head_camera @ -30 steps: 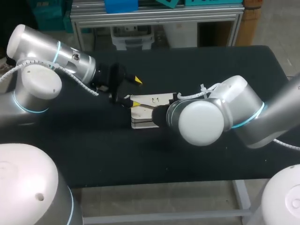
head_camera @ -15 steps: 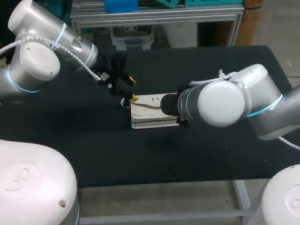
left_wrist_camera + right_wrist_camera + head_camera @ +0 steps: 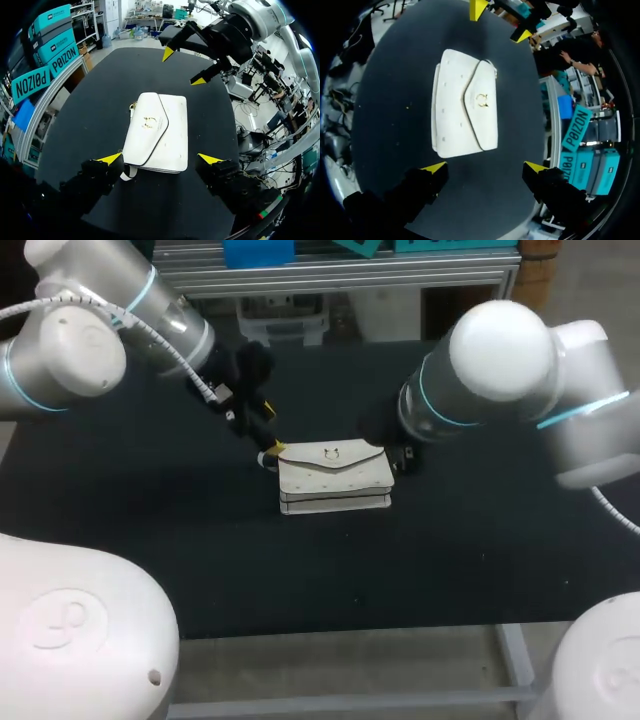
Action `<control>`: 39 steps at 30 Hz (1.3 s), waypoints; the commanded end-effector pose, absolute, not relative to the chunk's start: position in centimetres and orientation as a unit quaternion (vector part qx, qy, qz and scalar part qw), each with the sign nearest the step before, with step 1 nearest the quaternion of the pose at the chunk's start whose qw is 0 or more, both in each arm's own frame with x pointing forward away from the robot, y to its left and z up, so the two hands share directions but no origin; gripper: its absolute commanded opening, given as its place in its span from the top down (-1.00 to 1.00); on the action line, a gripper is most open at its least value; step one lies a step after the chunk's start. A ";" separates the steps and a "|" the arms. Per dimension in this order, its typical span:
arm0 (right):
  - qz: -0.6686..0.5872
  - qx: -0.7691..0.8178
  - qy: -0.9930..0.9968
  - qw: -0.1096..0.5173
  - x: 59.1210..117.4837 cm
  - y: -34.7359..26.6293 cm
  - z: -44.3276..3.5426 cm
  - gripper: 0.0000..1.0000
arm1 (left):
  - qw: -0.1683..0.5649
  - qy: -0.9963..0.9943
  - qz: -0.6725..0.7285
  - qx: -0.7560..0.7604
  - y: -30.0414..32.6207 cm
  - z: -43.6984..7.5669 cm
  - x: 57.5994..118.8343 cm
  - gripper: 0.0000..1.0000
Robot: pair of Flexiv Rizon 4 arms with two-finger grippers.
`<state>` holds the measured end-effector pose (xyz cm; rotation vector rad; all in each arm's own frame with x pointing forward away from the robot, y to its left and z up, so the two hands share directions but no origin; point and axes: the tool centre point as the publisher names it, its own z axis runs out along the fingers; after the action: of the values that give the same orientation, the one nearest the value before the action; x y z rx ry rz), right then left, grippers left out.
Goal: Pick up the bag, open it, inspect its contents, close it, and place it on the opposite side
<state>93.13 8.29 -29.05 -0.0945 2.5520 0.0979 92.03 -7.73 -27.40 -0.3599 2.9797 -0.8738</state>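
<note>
Flat near the middle of the black worktop (image 3: 200, 540): a white bag (image 3: 334, 477), flap closed, small gold clasp facing up. At one end, the left gripper (image 3: 160, 159), spread wide and holding nothing, its yellow tips well above the bag's near end, not touching it. At the opposite end, the right gripper (image 3: 485, 167), likewise wide open and empty, bag just ahead of its tips.
</note>
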 end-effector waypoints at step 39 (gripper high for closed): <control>0.070 0.159 0.984 -0.030 97.5 8.0 -27.9 -1.00 | -0.006 0.888 -0.216 -0.406 -9.2 -28.6 91.3 -1.00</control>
<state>96.03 7.73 -28.28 0.2874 2.9629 0.1680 91.10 -8.30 -28.32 -0.8043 2.9414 -0.8073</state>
